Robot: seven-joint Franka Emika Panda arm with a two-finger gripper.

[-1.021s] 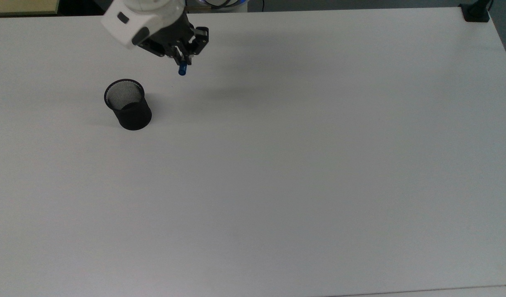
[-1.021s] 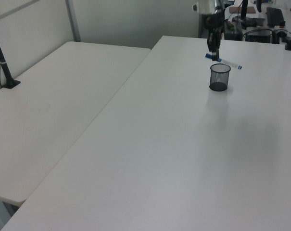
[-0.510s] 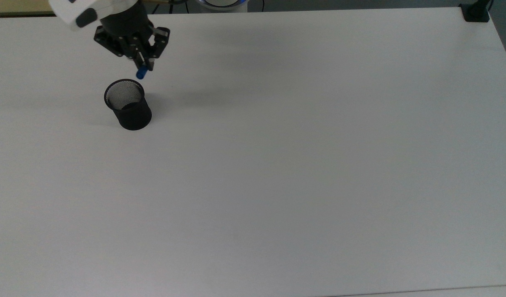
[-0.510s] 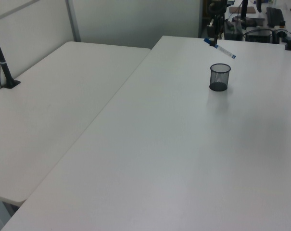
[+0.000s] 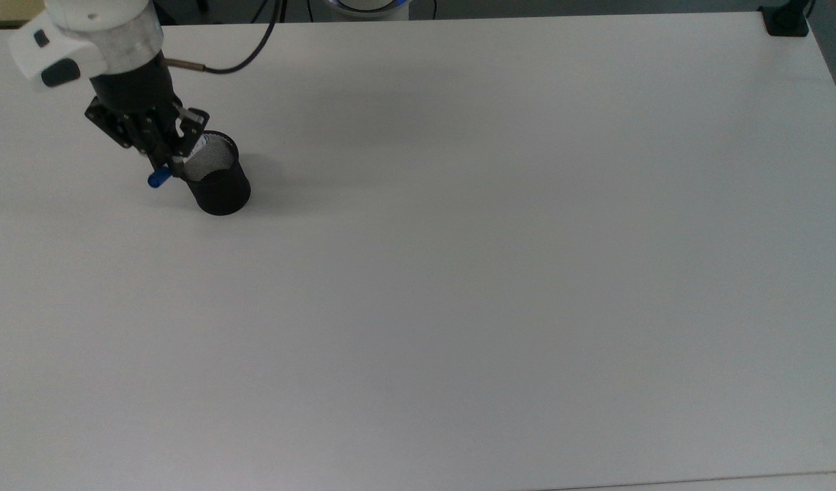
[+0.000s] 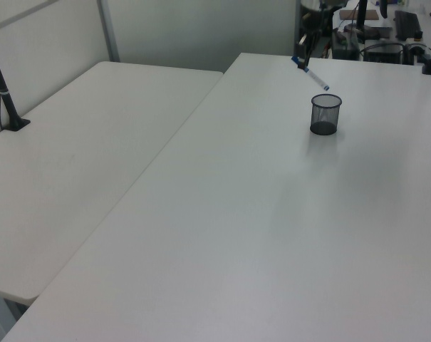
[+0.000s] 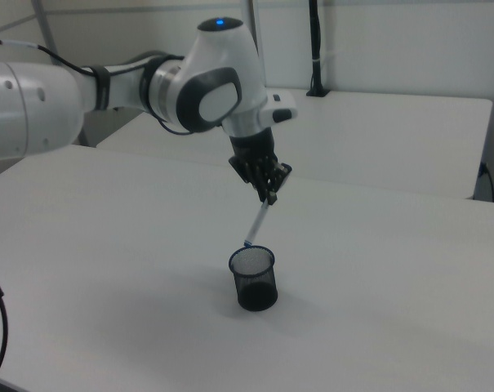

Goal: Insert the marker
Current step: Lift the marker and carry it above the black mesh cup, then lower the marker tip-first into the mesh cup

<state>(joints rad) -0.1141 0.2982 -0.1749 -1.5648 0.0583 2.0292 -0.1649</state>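
Change: your gripper has swung over from the top view's right and now hangs above the black mesh cup; half a second ago it stood short of the rim.
Marker: the marker has tipped from near level to a steep slant, capped end up in the jaws, small blue tip pointing down just above the cup's mouth in the right view.
Hand: fingers pinched tight on the marker's upper end, nothing else held.
Meaning: you look lined up for the drop; the marker is not yet inside.
Hedge: whether the tip sits over the opening or over the rim is hard to judge.
Surroundings: bare white table; arm cable behind the wrist.
Obstacles: only the cup's rim.
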